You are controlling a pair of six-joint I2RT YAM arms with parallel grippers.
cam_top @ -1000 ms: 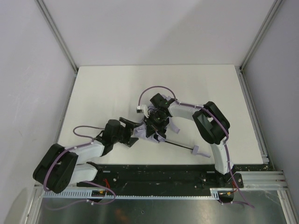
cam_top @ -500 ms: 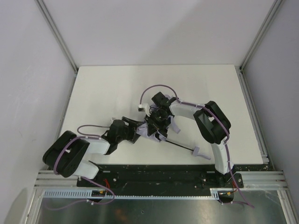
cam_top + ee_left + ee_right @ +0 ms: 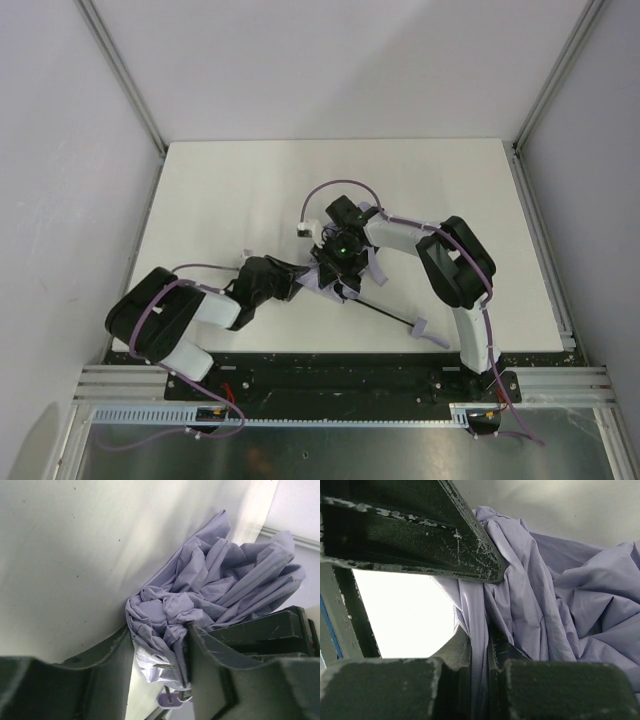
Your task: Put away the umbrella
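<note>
The left gripper (image 3: pixel 159 642) stood half open around the umbrella (image 3: pixel 220 580). Its two dark fingers (image 3: pixel 112 655) were on either side of a crumpled bunch of lavender canopy (image 3: pixel 165 610) that filled the gap between them. A small lavender plastic part (image 3: pixel 169 700) with thin metal rods showed just below the bunch. The right gripper (image 3: pixel 479 647) was clamped on the umbrella, its jaws almost together and pinching a narrow upright fold of the same fabric. The rest of the fabric spread in loose creases to the right of that view. Seen from above, both grippers met over the canopy, a little nearer than the middle of the white table (image 3: pixel 230 190). The left one reached in from the left and the right one from the far side, so only lavender edges showed around them. The thin black shaft (image 3: pixel 380 311) lay on the table, running from the canopy toward the near right. It ended in the small handle (image 3: pixel 424 328), which lay apart from both grippers and just beside the right arm (image 3: pixel 455 265). The left arm (image 3: pixel 170 325) lay folded low at the near left.
</note>
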